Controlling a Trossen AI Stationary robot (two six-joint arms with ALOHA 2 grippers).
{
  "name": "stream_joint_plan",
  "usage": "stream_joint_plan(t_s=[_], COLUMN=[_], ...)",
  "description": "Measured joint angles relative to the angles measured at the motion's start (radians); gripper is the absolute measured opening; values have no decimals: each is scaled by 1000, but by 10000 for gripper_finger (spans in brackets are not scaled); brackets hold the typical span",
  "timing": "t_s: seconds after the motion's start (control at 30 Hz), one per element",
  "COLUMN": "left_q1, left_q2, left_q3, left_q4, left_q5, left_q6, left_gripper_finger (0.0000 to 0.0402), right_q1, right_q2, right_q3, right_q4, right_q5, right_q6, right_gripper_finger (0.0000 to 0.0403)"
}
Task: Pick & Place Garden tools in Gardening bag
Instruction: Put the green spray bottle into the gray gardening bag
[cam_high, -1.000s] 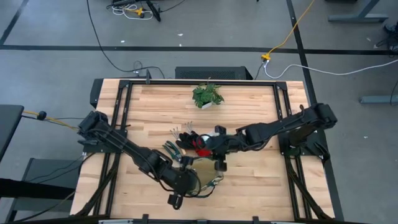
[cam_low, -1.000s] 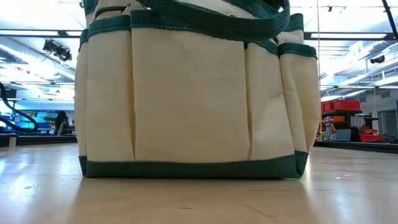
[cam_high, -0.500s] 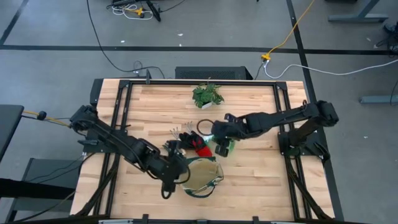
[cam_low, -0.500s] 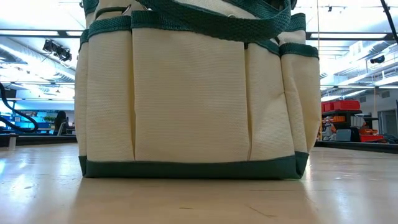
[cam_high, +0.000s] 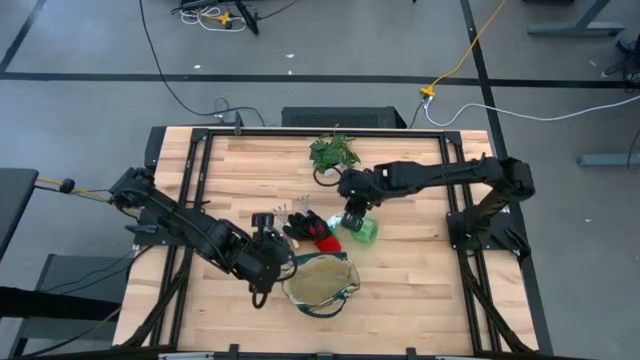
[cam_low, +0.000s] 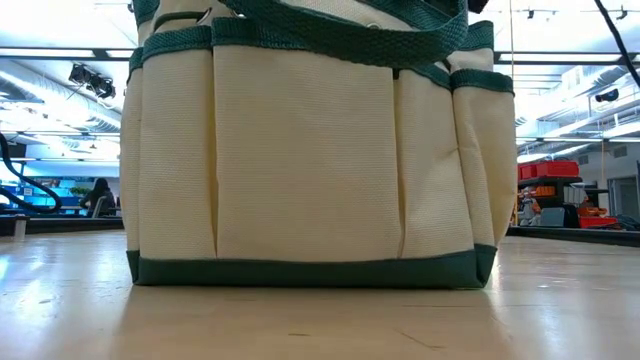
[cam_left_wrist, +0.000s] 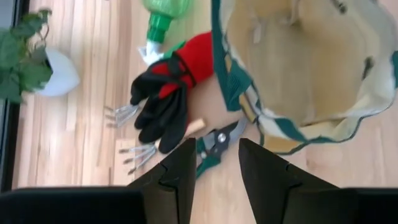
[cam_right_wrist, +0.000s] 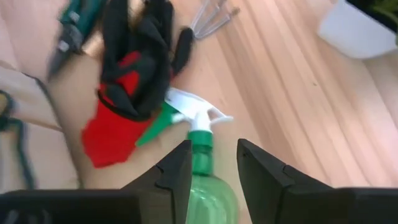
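The beige bag (cam_high: 318, 283) with green trim stands nearest, mouth open; its inside looks empty, though part is hidden. The left gripper (cam_left_wrist: 211, 163) hovers just left of it, fingers apart, holding nothing. Beyond lie the shears (cam_left_wrist: 214, 146), rake (cam_left_wrist: 135, 154), red-and-black gloves (cam_high: 312, 229) and, to their right, the green spray bottle (cam_right_wrist: 207, 185). The right gripper (cam_right_wrist: 210, 163) hangs over the bottle, spread and empty. Farthest is a potted plant (cam_high: 333, 152).

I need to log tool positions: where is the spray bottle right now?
In the high view the green spray bottle lies on the table right of centre, nozzle toward the red-and-black gloves, below the right gripper.
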Motion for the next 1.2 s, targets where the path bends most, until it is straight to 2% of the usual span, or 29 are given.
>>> stream_joint_plan(t_s=[0.27, 0.5, 0.9, 1.2], left_q1=[0, 0, 0, 0], left_q2=[0, 0, 0, 0], left_q3=[-1, 0, 0, 0], left_q4=[-26, -28, -28, -30], left_q5=[-8, -8, -8, -8], left_q6=[-1, 0, -1, -1], left_gripper_finger=[128, 128, 128, 128], right_q1=[-35, -52, -43, -23], right_q2=[77, 144, 211, 219], right_q3=[-1, -1, -1, -1], right_q4=[18, 17, 43, 39], right_q5=[-57, -70, -157, -134], right_q6=[-43, -59, -53, -56], right_gripper_finger=[131, 160, 200, 210])
